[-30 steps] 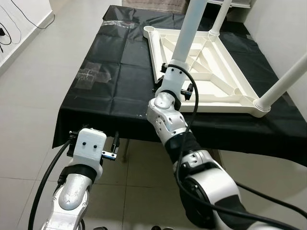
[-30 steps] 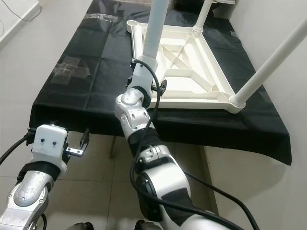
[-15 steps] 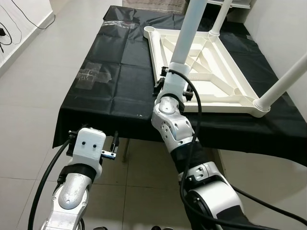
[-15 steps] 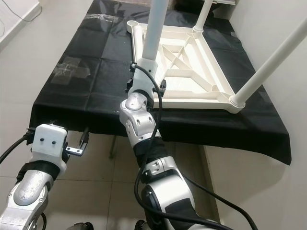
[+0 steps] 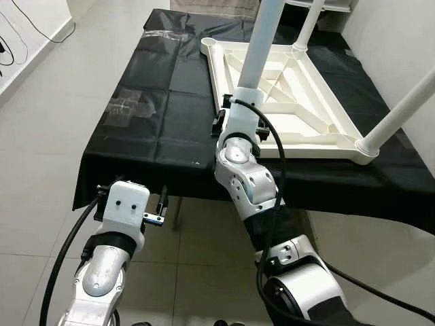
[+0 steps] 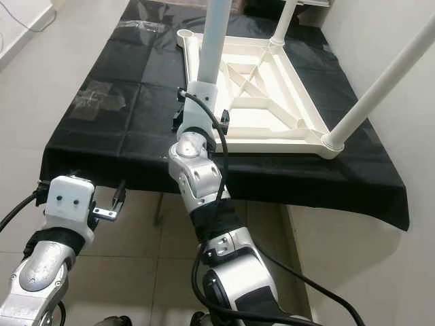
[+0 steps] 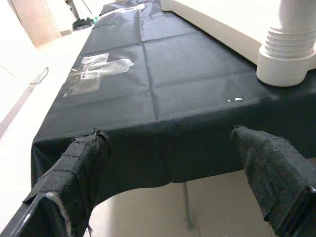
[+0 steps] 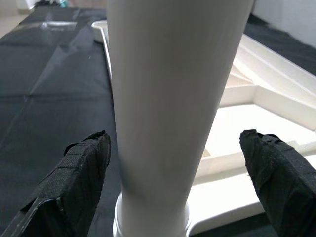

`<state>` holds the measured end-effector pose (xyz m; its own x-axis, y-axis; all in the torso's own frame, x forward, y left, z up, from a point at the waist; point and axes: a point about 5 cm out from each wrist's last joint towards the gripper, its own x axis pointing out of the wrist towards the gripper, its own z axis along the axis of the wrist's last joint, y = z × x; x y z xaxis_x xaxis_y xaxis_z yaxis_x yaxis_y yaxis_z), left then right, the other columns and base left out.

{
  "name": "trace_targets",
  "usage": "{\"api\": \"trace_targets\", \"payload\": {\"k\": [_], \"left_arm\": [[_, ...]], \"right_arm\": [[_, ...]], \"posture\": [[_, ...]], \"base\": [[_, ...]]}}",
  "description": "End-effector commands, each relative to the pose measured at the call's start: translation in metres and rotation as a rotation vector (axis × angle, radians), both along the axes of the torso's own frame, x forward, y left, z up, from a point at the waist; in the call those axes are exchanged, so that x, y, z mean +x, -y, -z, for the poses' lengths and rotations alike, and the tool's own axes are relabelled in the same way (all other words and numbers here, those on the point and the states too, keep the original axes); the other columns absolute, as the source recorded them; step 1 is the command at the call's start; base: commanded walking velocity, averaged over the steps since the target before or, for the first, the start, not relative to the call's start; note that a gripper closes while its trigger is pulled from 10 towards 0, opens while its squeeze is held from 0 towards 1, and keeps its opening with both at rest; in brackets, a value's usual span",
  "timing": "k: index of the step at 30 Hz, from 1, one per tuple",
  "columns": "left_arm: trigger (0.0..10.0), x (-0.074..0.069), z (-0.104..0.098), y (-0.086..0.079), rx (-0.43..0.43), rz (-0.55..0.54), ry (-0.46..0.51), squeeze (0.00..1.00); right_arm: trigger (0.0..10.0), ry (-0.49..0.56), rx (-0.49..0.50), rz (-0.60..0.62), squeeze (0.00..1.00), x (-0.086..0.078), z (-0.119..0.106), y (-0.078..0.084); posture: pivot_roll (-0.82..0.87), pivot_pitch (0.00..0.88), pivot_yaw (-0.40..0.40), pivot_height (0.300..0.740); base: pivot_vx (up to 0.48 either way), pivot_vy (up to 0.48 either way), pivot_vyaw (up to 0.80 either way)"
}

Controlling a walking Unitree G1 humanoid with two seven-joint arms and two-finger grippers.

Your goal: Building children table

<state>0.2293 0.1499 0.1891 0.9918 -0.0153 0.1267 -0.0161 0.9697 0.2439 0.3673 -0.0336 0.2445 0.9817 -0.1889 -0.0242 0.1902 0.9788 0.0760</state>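
Observation:
The white children's table (image 5: 314,140) lies upside down on a bench draped in black cloth (image 5: 156,115). Three white legs stand up from it: the near-left leg (image 5: 262,41), a far leg (image 5: 307,24) and a near-right leg (image 5: 401,112). The far-left corner socket (image 5: 209,43) holds no leg. My right gripper (image 8: 174,134) is open at the base of the near-left leg (image 8: 173,74), one finger on each side, with gaps showing. My left gripper (image 7: 168,133) is open and holds nothing, low in front of the bench's near edge.
A patch of clear tape (image 5: 129,105) is stuck on the cloth left of the table. The cloth hangs over the bench's front edge (image 5: 136,176). Tiled floor (image 5: 41,136) spreads to the left, with cables (image 5: 17,34) by the wall. A white wall (image 5: 401,41) runs along the right.
My right arm has drawn back a little, taking its wrist slightly away from the near-left leg's base. The left arm has stayed where it was.

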Motion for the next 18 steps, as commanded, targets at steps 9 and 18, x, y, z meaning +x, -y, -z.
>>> {"api": "trace_targets", "payload": {"k": [9, 18], "left_arm": [[10.0, 0.0014, 0.0046, 0.0001, 0.008, -0.001, -0.016, 0.00], [10.0, 0.0013, 0.0048, 0.0010, 0.006, 0.000, -0.014, 0.00]], "right_arm": [[10.0, -0.153, 0.101, -0.186, 0.00, -0.0253, 0.0389, -0.0334], [10.0, -0.171, 0.092, -0.224, 0.00, -0.0296, 0.0443, -0.0284]], "posture": [[0.11, 0.181, -0.131, 0.740], [0.11, 0.172, -0.128, 0.740]], "base": [[0.000, 0.000, 0.00], [0.000, 0.000, 0.00]]}}
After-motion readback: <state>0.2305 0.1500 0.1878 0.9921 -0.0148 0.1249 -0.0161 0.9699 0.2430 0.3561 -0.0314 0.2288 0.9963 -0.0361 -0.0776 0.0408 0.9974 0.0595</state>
